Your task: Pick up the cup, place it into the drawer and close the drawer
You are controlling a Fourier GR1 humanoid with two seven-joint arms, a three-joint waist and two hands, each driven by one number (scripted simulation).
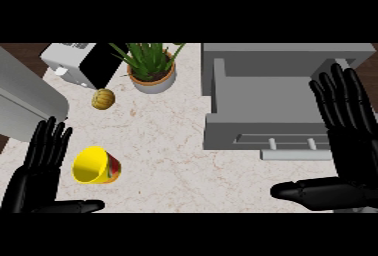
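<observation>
On the marble table, near left: yellow cup, standing upright, just beside the left hand, fingers straight, holding nothing. Right: open grey drawer; right hand likewise spread over it.

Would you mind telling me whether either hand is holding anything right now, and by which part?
Nothing is held. The left hand and right hand are both open; the yellow cup stands upright on the counter, beside the left hand.

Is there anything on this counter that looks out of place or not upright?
No: the yellow cup stands upright by the left hand, its opening facing up. The drawer is open. Nothing looks spilled.
</observation>
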